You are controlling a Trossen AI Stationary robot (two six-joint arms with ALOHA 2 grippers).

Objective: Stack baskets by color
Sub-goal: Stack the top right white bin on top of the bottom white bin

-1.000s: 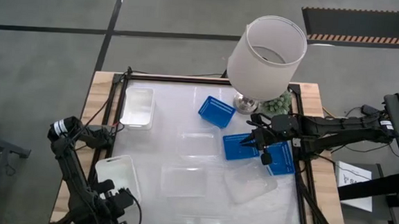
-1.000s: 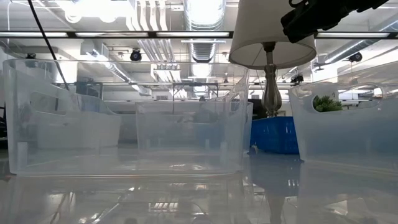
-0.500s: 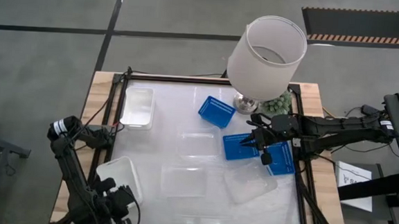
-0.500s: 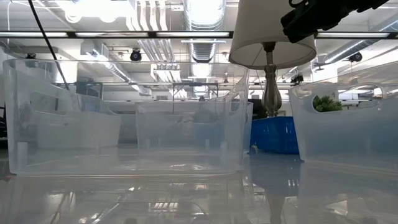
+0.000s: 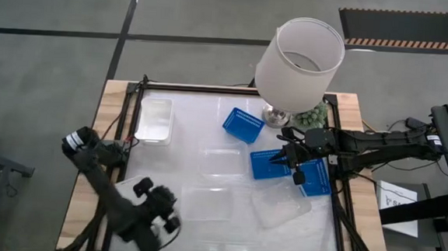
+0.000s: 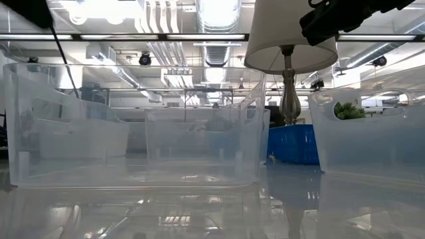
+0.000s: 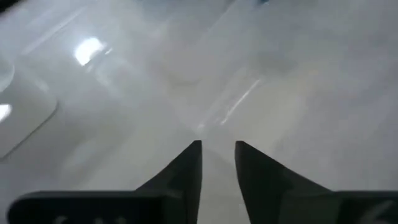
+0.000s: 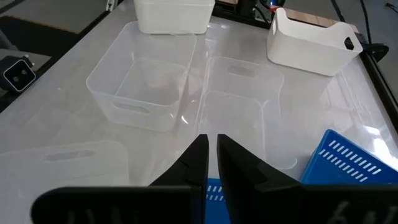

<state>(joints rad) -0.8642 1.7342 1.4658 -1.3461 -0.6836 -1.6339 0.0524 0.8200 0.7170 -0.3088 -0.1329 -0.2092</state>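
Note:
Three blue mesh baskets sit at the right: one [image 5: 243, 124] far back, one [image 5: 271, 165] below my right gripper [image 5: 295, 167], one [image 5: 316, 179] under that arm. Three clear baskets [image 5: 222, 158] [image 5: 206, 202] [image 5: 280, 207] stand in the middle and near side. One white basket [image 5: 154, 120] stands far left. Another white basket [image 8: 174, 15] stands near left, mostly covered by my left arm in the high view. My left gripper [image 7: 217, 149] hovers open over bare table beside that basket, with nothing between its fingers. My right gripper [image 8: 211, 140] hangs shut above the blue baskets.
A lamp with a big white shade [image 5: 299, 62] stands at the far right, with a small green plant [image 5: 315, 114] beside it. Cables run along the table's left rim [image 5: 134, 128]. A black frame [image 5: 338, 171] borders the white tabletop.
My left arm has swung from the near left corner toward the table's middle, away from the near edge, turning as it went. It now lies over the near white basket, which stays on the table. My right arm has kept still.

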